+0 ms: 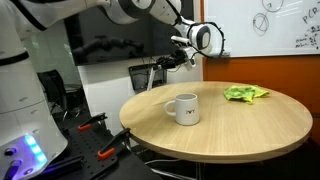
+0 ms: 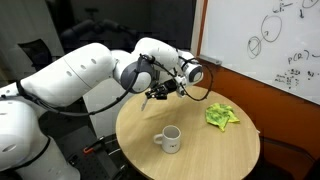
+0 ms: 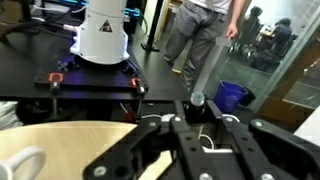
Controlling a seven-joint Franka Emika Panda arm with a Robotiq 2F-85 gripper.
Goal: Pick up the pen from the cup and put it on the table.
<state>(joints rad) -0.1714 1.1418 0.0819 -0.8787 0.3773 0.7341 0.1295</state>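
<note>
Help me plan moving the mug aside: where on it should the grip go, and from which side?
Probably the rim wall opposite the handle, from straight above. The mug stands upright on the table, mouth open upward, so its wall can be pinched from inside and outside. The handle sticks out sideways and looks small, a harder target.

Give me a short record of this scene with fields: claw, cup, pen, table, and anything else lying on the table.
claw: raised in the air by the table's edge, apart from the cup; open or shut unclear
cup: white mug, upright on the table, nothing seen sticking out of it
pen: white, at the claw, hanging down below its fingers
table: round, light wood-grain top
other: green crumpled object lying on the table, apart from the cup
</note>
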